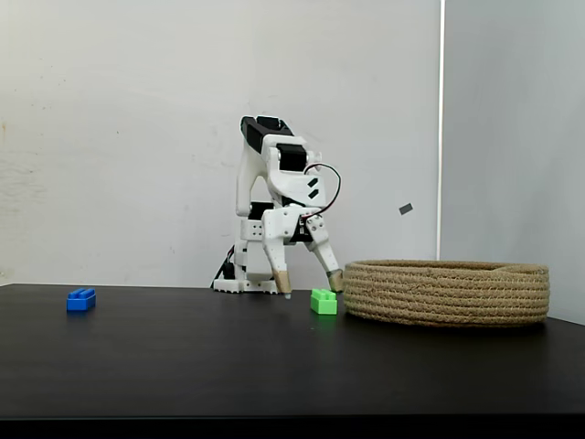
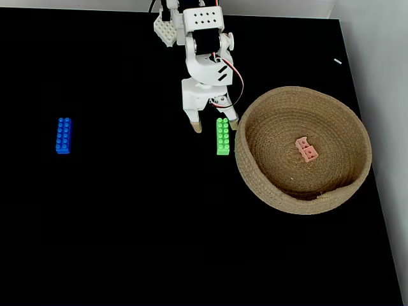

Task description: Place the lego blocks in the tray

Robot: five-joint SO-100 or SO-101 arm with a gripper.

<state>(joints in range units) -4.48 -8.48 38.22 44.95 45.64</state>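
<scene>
Both fixed views showed the white gripper point(image 1: 309, 285) part open and empty beside the studded green brick point(image 2: 222, 136), just outside the coiled rope basket point(image 2: 357, 172). A pink brick point(image 2: 306, 150) lay inside; the blue brick point(image 2: 63, 135) sat well apart.

One fixed view looks level across the table point(image 1: 274, 357) toward the wall; another looks straight down; both share arm, basket point(image 2: 299, 191), bricks.
</scene>
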